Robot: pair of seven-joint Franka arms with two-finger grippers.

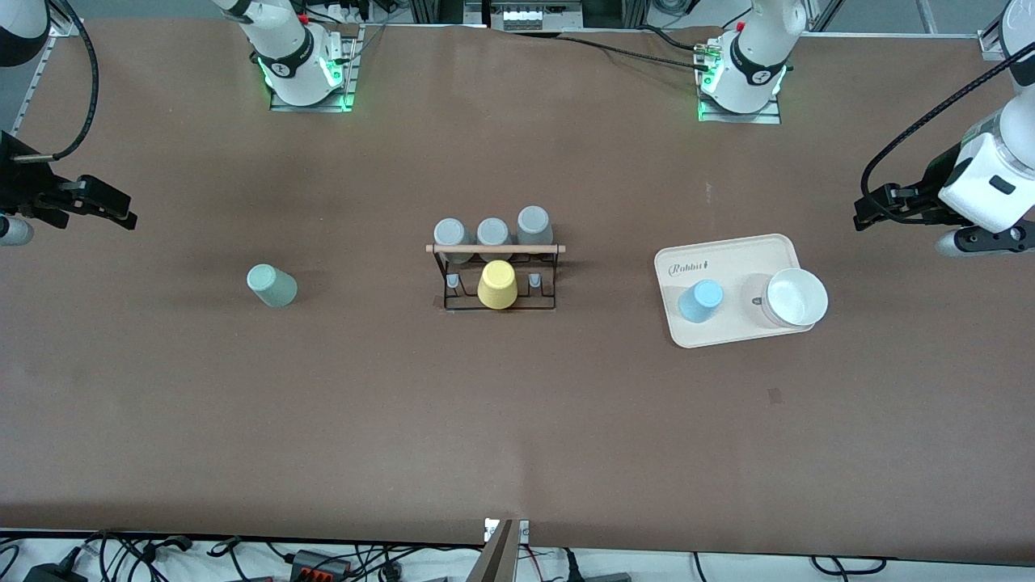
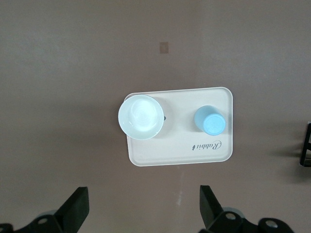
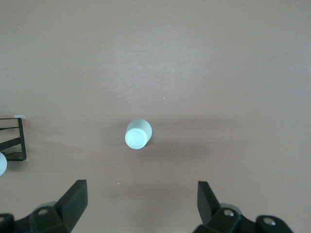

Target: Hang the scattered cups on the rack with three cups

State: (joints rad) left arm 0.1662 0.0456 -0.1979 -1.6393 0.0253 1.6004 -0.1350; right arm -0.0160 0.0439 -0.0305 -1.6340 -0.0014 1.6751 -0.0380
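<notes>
I read both grippers with fingers apart, holding nothing. The right gripper hangs above the sage green cup, which sits inverted at 9 o'clock from the rack. The left gripper hangs above the beige tray, at 3 o'clock, which carries the light blue cup.

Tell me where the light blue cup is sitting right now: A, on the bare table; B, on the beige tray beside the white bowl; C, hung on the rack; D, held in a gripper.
B: the light blue cup stands on the beige tray, beside the white bowl.
</notes>
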